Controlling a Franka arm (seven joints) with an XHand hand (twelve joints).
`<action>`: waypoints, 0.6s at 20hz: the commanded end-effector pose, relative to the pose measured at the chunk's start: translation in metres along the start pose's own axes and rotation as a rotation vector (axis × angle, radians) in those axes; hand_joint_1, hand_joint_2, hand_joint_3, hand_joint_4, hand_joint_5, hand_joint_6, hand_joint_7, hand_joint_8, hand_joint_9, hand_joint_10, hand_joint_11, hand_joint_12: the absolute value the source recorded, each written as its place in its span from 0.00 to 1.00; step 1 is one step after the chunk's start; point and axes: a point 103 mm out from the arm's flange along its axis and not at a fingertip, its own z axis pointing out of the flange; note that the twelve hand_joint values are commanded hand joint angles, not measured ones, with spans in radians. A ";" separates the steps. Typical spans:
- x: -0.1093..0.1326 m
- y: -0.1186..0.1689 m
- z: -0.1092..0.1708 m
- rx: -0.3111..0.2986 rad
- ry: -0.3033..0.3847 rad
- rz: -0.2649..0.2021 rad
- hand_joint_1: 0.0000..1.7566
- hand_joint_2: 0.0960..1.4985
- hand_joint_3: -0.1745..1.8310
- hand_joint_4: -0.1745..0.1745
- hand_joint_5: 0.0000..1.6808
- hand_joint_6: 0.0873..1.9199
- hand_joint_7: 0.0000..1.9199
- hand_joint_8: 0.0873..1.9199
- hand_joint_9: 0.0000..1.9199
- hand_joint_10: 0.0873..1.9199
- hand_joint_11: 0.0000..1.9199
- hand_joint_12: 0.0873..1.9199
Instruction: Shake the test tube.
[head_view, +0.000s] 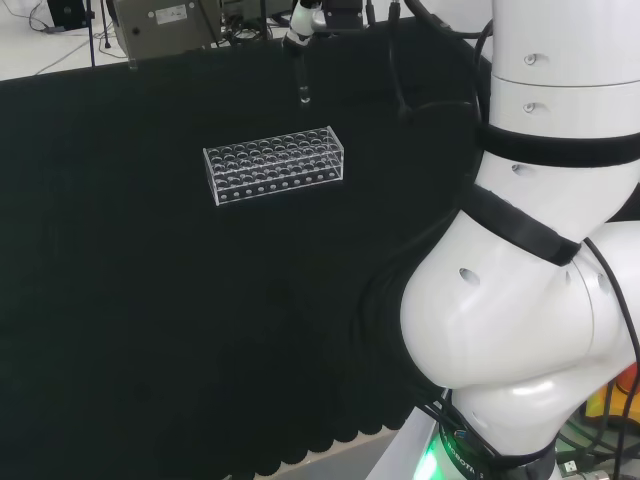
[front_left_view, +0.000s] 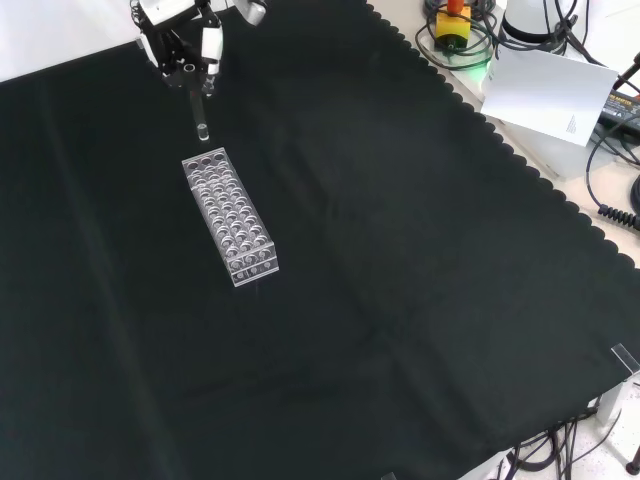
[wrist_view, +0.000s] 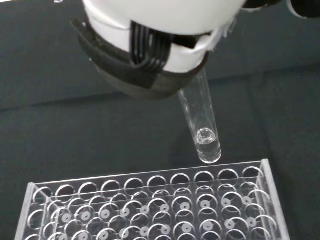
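Below the hand (front_left_view: 183, 45), whose fingers are curled around its upper part, the clear test tube (wrist_view: 202, 125) hangs above the test tube rack (wrist_view: 150, 205), so the shaking should probably be small and stay clear of the rack.

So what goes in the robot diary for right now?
hand: shut on test tube | tube: lifted, near rack end | rack: empty

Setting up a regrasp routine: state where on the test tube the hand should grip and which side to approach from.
Grip the upper part, coming from above. The test tube hangs roughly upright from the hand with its rounded closed end down, near the rack. A top grip probably leaves the lower part free to swing.
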 end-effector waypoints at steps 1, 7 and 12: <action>0.004 0.001 0.001 0.008 0.007 -0.008 0.71 0.34 0.43 0.00 0.88 0.10 0.95 0.17 0.97 0.03 0.83 0.32; 0.039 0.007 0.012 0.014 0.034 -0.058 0.71 0.34 0.43 0.00 0.88 0.10 0.95 0.17 0.97 0.03 0.83 0.32; 0.064 0.011 0.016 0.015 0.057 -0.114 0.71 0.34 0.43 0.00 0.88 0.11 0.95 0.17 0.97 0.03 0.83 0.32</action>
